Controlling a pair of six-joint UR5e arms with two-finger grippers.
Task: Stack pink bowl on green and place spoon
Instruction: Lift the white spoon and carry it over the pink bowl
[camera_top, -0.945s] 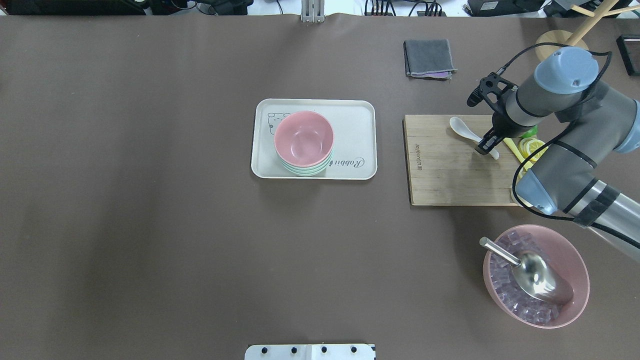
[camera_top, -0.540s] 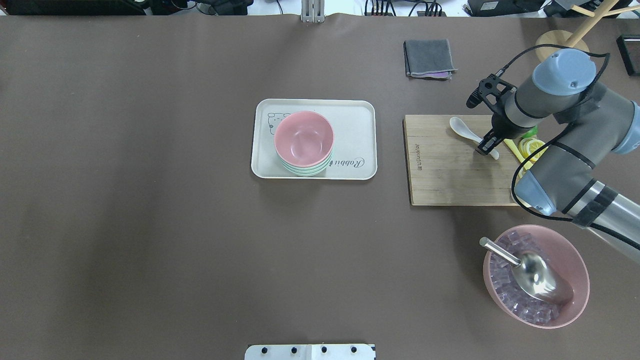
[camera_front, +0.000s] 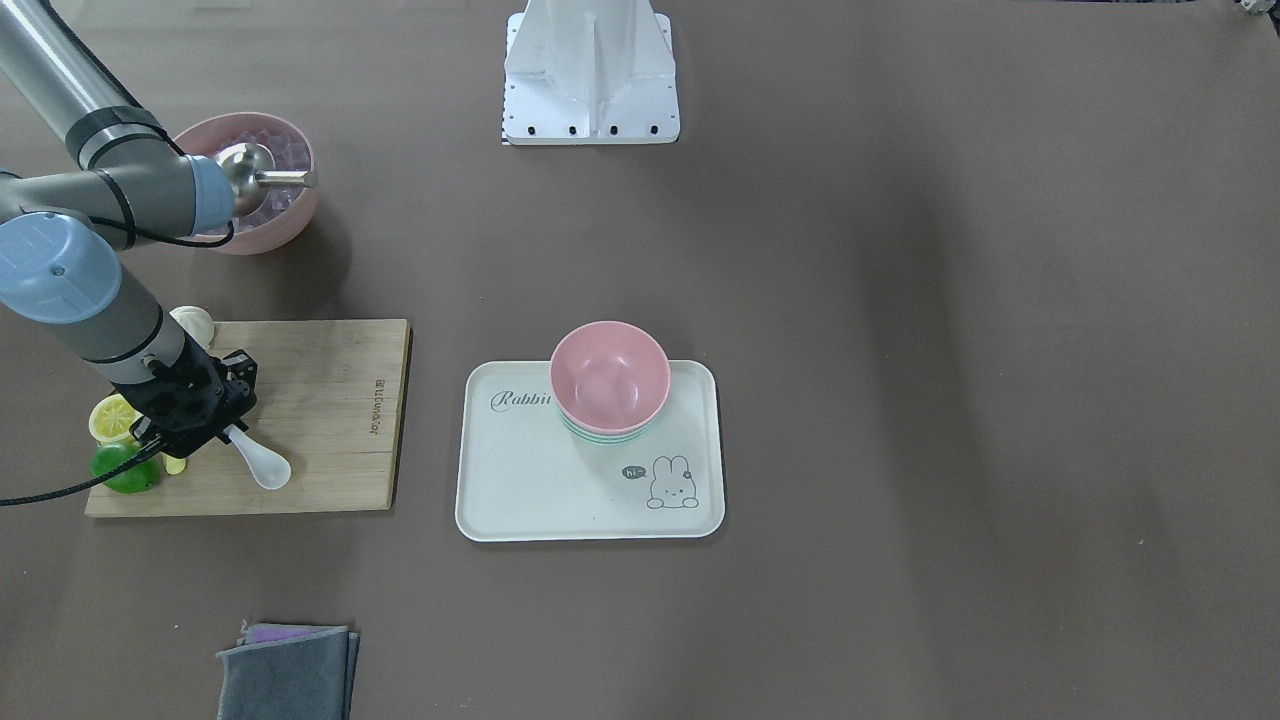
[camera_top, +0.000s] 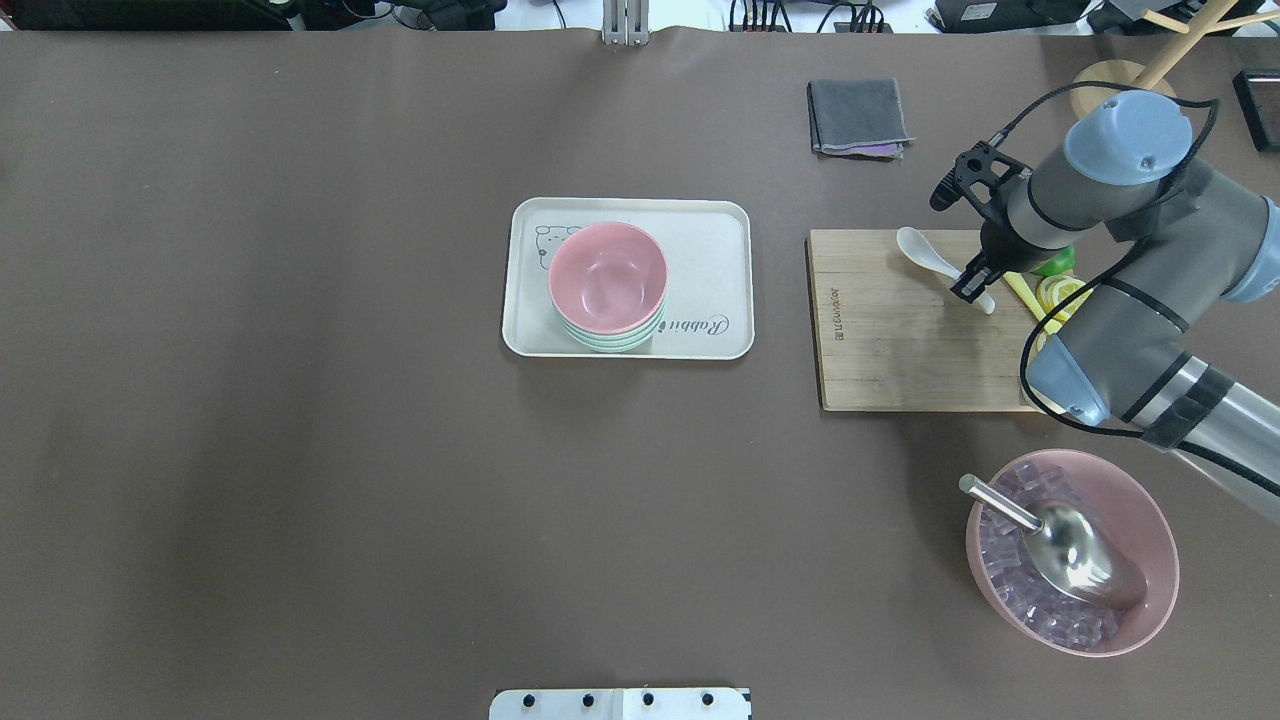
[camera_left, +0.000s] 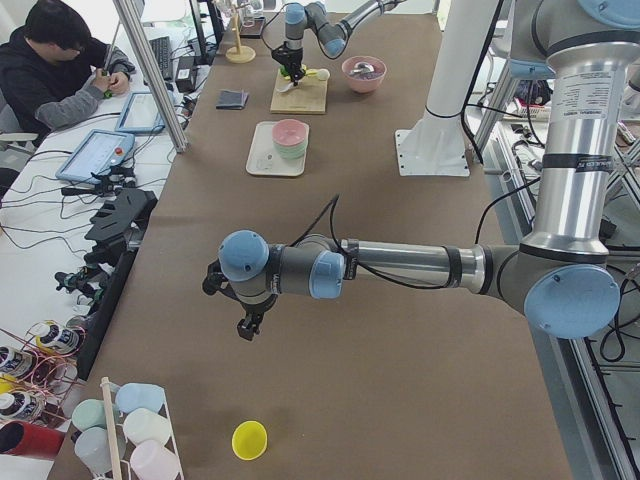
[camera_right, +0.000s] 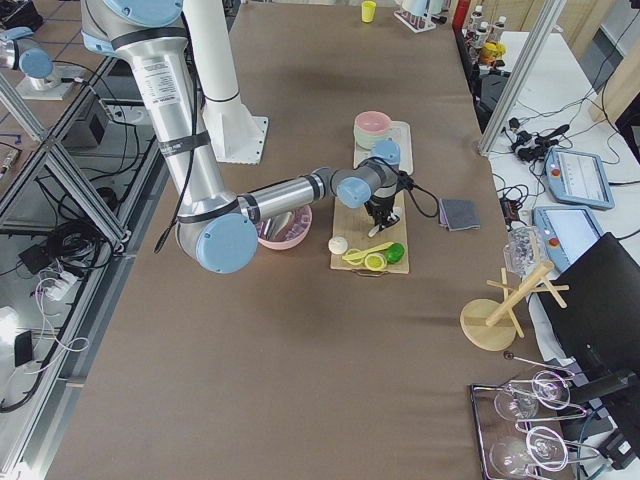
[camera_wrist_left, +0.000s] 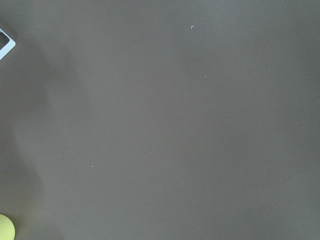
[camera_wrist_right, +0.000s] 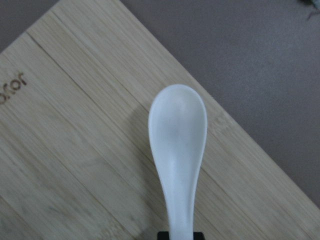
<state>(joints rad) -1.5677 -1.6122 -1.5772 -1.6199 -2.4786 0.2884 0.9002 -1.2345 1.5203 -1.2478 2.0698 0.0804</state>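
Note:
The small pink bowl (camera_top: 607, 275) sits nested on top of the green bowls (camera_top: 612, 340) on a cream tray (camera_top: 720, 230); it also shows in the front view (camera_front: 608, 372). The white spoon (camera_top: 918, 247) is over the wooden cutting board (camera_top: 890, 350), scoop pointing away from the arm. My right gripper (camera_top: 972, 290) is shut on the spoon's handle. In the right wrist view the spoon (camera_wrist_right: 177, 130) hangs just above the board and casts a shadow. My left gripper (camera_left: 245, 325) shows only in the exterior left view, far off over bare table; I cannot tell if it is open.
A large pink bowl (camera_top: 1150, 540) with clear cubes and a metal scoop stands near the right front. Lemon slices and a yellow knife (camera_top: 1060, 295) lie on the board's right edge under the arm. A grey cloth (camera_top: 858, 115) lies behind the board.
My right gripper has closed on the spoon, and the spoon has shifted slightly toward the far side. The bowls have not moved.

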